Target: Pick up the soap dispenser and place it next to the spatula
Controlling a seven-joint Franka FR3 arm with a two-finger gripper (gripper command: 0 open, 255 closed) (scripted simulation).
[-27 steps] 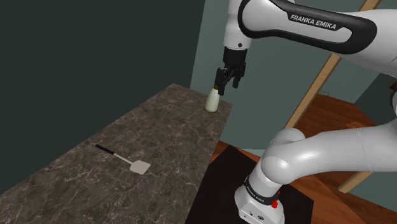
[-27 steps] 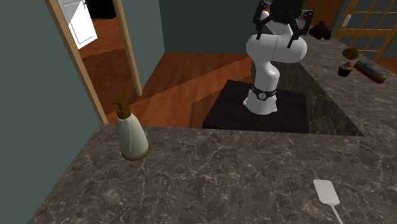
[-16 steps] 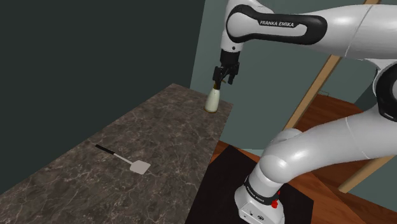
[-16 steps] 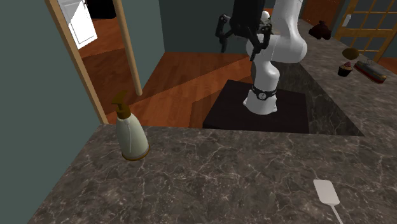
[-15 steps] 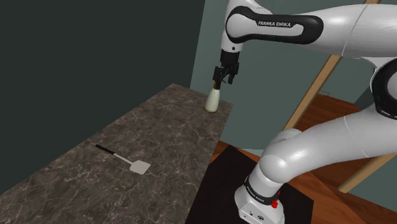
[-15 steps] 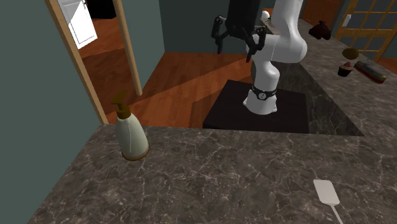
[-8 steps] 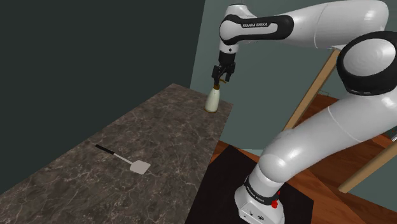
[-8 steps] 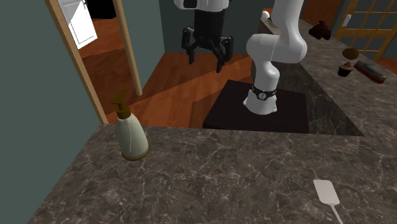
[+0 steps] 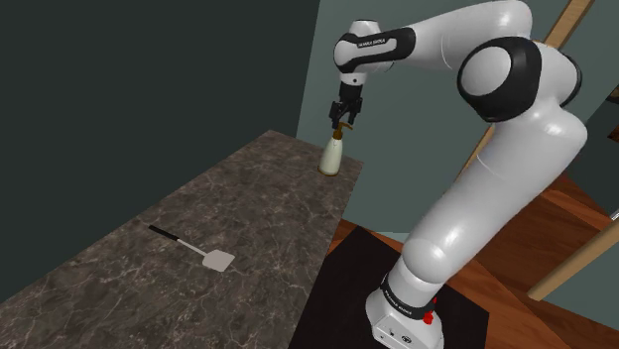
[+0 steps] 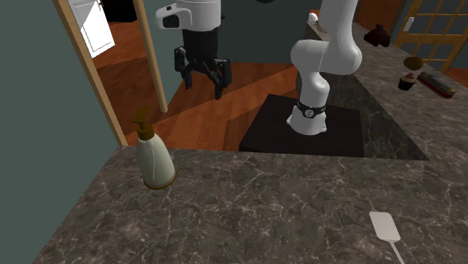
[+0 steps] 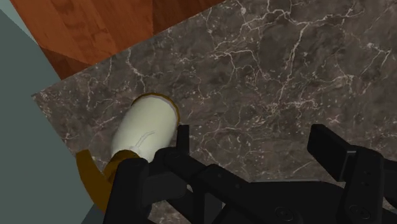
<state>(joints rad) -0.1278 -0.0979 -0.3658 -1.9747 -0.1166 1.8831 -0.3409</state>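
Observation:
A cream soap dispenser (image 9: 333,155) with a brown pump stands upright at the far corner of the dark marble countertop (image 9: 248,203), close to the wall and the counter's edge. My gripper (image 9: 342,120) hangs open just above its pump. In the second exterior view the gripper (image 10: 202,81) is above and behind the dispenser (image 10: 154,158), without touching it. In the wrist view the dispenser (image 11: 146,130) lies just outside one finger, not within the gripper (image 11: 254,145). The spatula (image 9: 194,249), with a black handle and a white blade, lies flat nearer the front of the counter; its blade (image 10: 385,226) shows in the second exterior view.
A teal wall and a slanted wooden door frame (image 10: 154,60) border the dispenser's corner. Wooden floor (image 10: 225,97) lies beyond the counter edge. The arm's base stands on a black mat (image 10: 307,135). Another counter at the second exterior view's right carries small items (image 10: 409,79).
The arm has stretched out toward the counter's far corner. The gripper has travelled over to just above the dispenser's pump, staying open. Dispenser and spatula have not moved.

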